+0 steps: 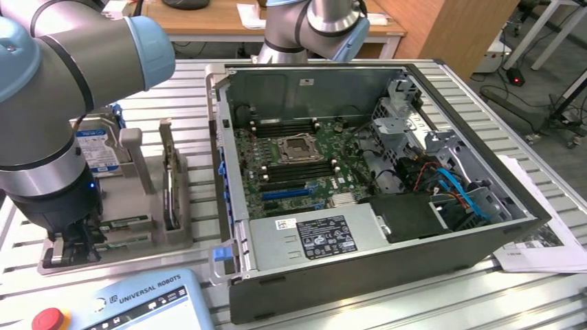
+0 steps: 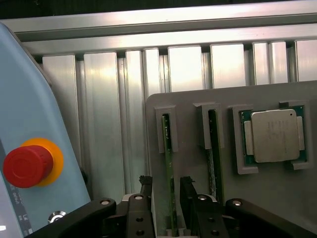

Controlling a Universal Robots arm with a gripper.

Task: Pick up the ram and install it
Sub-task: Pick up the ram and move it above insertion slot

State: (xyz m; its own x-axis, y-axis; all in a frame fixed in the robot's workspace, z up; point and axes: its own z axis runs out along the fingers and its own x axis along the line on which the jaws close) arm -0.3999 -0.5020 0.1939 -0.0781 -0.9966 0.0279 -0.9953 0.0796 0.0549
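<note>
pincer (image 2: 167, 188) astride the ram (image 2: 169, 148)

the pincer hangs low over the grey holder (image 2: 193, 101) on the slatted worktop (image 2: 104, 124). its jaws are partly open, one on each side of the ram, with a slim gap showing, so nothing is gripped. the ram stands on edge in its slot, beside a second stick (image 2: 213, 148) and the square processor (image 2: 275, 135).

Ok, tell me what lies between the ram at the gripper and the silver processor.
In the wrist view, a second stick stands on edge in its own slot of the grey holder.
</note>
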